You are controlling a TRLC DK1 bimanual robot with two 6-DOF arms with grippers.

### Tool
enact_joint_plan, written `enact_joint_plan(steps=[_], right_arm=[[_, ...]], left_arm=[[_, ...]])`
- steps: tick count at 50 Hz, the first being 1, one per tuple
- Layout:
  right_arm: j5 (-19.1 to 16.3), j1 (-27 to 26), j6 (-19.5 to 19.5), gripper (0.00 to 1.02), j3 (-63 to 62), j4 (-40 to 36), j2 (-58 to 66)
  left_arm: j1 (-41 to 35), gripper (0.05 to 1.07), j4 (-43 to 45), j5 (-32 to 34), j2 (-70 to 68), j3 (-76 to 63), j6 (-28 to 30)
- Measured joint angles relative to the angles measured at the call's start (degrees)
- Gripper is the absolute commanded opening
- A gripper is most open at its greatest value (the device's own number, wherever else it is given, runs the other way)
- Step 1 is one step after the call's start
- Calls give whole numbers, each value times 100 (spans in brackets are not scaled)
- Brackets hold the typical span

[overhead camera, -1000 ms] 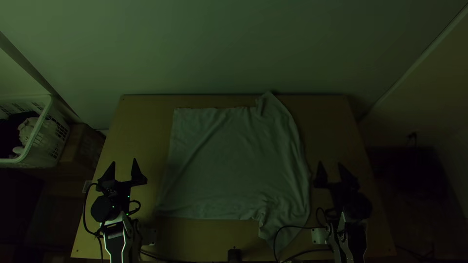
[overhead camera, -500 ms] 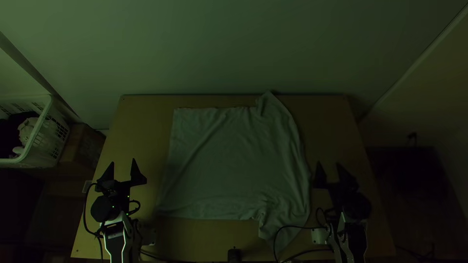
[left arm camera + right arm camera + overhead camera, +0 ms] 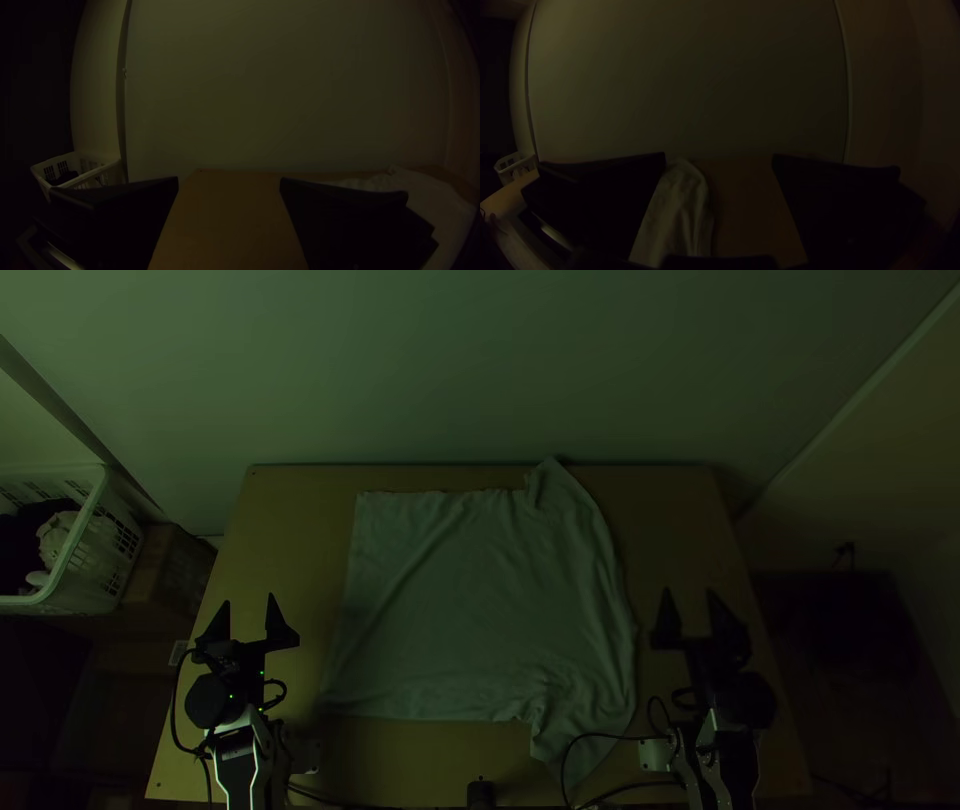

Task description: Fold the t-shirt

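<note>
A pale t-shirt (image 3: 480, 610) lies spread over the middle of the table, its hem side toward the left; one sleeve points to the far edge, the other to the near edge, with wrinkles near the latter. My left gripper (image 3: 247, 620) stands open to the left of the shirt, apart from it. To the shirt's right, my right gripper (image 3: 692, 615) is open too, holding nothing. In the left wrist view the left gripper (image 3: 229, 182) has bare wood between its fingers. The right wrist view has the right gripper (image 3: 719, 157) open, part of the shirt (image 3: 677, 215) visible beyond.
A white laundry basket (image 3: 75, 540) with cloth inside stands left of the table (image 3: 290, 510), beside a cardboard box (image 3: 170, 570). A small black object (image 3: 481, 793) sits at the near edge. Cables (image 3: 610, 736) from the right arm cross the shirt's near sleeve.
My right gripper has moved slightly up the picture and to the right. The left gripper has shifted only a touch. The shirt lies as before.
</note>
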Motion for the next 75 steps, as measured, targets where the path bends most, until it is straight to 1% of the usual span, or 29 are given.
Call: enact_joint_plan(steps=[8, 16, 23, 34, 44, 53, 59, 64, 69, 75], right_arm=[[0, 0, -28, 98, 658, 192, 1027], [0, 2, -90, 98, 1486, 343, 2273], [0, 2, -92, 98, 1980, 393, 3064], [-2, 15, -90, 98, 2732, 356, 4070], [-2, 334, -55, 98, 3554, 9, 4837], [-2, 544, 219, 98, 4159, -326, 5464], [-2, 621, 553, 97, 4454, -459, 5877], [-2, 638, 778, 98, 4937, -684, 6395], [0, 638, 907, 98, 5383, -811, 6850], [0, 662, 955, 97, 5764, -887, 7291]], left_arm=[[-33, 103, 92, 0, 579, 361, 22], [-33, 103, 50, 0, 1950, 1268, 44], [-76, 103, -334, -2, 3115, 2341, 42], [-444, 103, -721, -2, 4400, 3550, -74], [-922, 103, -870, 0, 5248, 4271, -293], [-1298, 103, -1023, 0, 6120, 5051, -444], [-1482, 103, -1113, 0, 6686, 5495, -560], [-1600, 103, -1217, 0, 7093, 5807, -612], [-1668, 103, -1362, 0, 7499, 6161, -664], [-1690, 103, -1556, 0, 8004, 6631, -721]])
